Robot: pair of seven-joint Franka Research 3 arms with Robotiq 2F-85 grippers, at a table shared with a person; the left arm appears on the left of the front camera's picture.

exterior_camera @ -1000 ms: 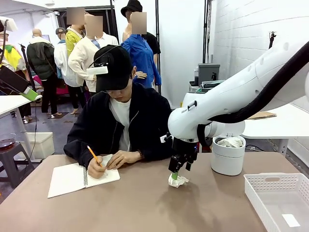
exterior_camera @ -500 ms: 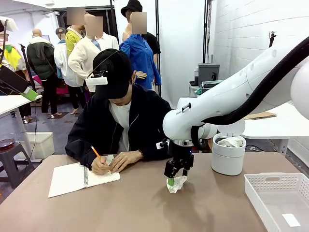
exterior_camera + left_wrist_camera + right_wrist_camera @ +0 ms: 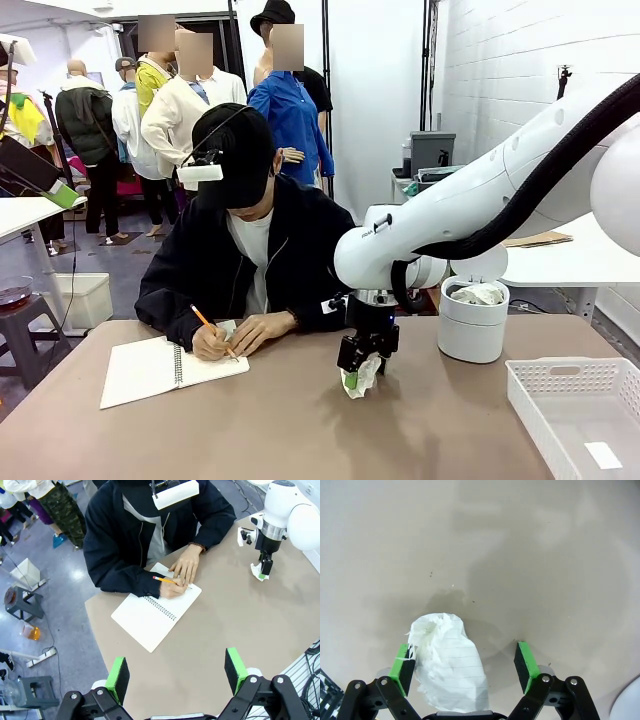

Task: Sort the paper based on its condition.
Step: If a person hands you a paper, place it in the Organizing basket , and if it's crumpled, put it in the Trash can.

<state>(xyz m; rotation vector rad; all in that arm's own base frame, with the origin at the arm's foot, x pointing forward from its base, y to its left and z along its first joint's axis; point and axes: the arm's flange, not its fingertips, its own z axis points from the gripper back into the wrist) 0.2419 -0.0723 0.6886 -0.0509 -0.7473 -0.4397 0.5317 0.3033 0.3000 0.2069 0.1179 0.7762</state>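
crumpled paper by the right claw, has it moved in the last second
Yes. The crumpled paper has shifted slightly left, away from the white bin, along with the right claw.

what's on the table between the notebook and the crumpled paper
Nothing. The stretch of table from the notebook to the crumpled paper is bare, as the front and left wrist views both show.
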